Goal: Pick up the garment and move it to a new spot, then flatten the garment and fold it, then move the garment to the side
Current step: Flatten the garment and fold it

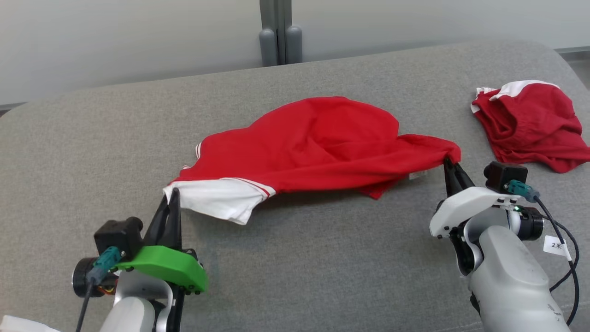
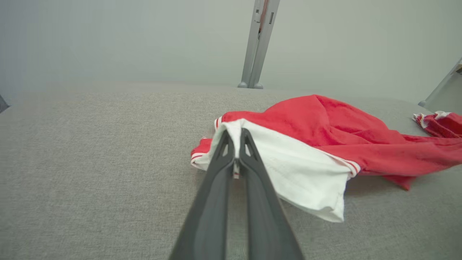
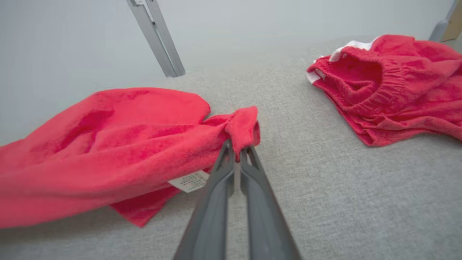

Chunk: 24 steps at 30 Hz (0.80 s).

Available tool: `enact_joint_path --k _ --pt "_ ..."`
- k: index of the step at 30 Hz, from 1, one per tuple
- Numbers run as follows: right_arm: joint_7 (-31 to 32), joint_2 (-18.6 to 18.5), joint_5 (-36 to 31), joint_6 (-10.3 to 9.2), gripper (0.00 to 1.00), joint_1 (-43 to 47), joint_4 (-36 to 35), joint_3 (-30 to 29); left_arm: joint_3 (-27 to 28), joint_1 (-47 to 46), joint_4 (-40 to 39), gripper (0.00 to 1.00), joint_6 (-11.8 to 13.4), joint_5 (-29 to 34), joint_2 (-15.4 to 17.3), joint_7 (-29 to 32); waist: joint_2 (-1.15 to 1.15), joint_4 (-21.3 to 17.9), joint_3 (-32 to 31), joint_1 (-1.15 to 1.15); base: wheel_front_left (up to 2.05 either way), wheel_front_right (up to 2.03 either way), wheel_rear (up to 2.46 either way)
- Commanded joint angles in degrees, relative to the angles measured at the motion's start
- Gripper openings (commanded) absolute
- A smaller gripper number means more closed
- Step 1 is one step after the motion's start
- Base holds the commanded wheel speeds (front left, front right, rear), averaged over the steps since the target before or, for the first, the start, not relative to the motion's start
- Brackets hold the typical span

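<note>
A red garment (image 1: 318, 143) with a white sleeve lies stretched across the grey cushioned surface (image 1: 299, 258), raised a little off it between my two arms. My left gripper (image 1: 171, 196) is shut on the garment's white sleeve edge at its left end; the left wrist view shows the white cloth (image 2: 296, 169) pinched at the left gripper (image 2: 235, 134). My right gripper (image 1: 449, 162) is shut on a bunched red corner at the right end. In the right wrist view that corner (image 3: 243, 126) sits between the tips of the right gripper (image 3: 235, 145), with a white label (image 3: 189, 181) hanging below.
A second red garment (image 1: 530, 122) with white trim lies crumpled at the far right, close to my right arm. A grey post (image 1: 279, 32) stands behind the surface against the pale wall. Bare grey surface runs along the front and the left.
</note>
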Motion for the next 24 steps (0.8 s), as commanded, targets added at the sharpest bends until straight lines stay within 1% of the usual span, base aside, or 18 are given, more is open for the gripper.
enact_joint_path --k 1,4,6,11,14,18,22,24 --pt "-0.44 -0.18 1.51 -0.09 0.00 1.60 -2.31 1.12 0.41 -0.16 -1.86 0.00 0.32 0.44 0.88 -0.11 0.00 -0.58 -1.60 0.00 0.00 0.00 0.00" --pt "-0.46 -0.19 4.54 -0.08 0.00 2.96 -9.35 3.30 1.12 -0.54 -6.46 0.00 0.83 0.70 1.99 0.44 0.00 -0.93 -2.98 0.00 0.00 0.00 0.00" --pt "-0.47 -0.84 6.06 -0.09 0.00 4.42 -15.45 4.36 1.70 -0.80 -10.12 0.00 1.10 1.16 3.10 0.89 0.00 -1.23 -3.82 0.00 0.00 0.00 0.00" --pt "-0.43 -2.45 7.84 -0.08 0.00 8.81 -33.25 5.20 2.85 -1.61 -21.17 0.00 2.25 3.34 6.53 3.01 0.00 -2.04 -6.01 0.00 0.00 0.00 0.00" --pt "1.09 -2.94 7.57 -0.08 0.00 11.35 -44.11 4.31 3.73 -2.13 -29.01 0.00 3.46 5.12 8.06 4.38 0.00 -2.53 -6.63 0.00 0.00 0.00 0.00" --pt "5.16 -2.50 7.33 -0.08 0.00 14.88 -59.69 2.62 5.44 -3.54 -39.34 0.00 4.54 7.57 10.87 6.98 0.00 -3.14 -7.14 0.00 0.00 0.00 0.00" --pt "8.92 -2.22 5.39 -0.08 0.00 17.67 -72.66 0.20 7.23 -6.01 -47.45 0.00 4.72 9.82 13.64 9.97 0.00 -3.56 -7.32 0.00 0.00 0.00 0.00" --pt "10.54 -2.08 4.58 -0.08 0.00 18.68 -77.84 -0.72 8.07 -7.52 -50.62 0.00 4.54 10.32 14.81 11.55 0.00 -3.73 -7.29 0.00 0.00 0.00 0.00"
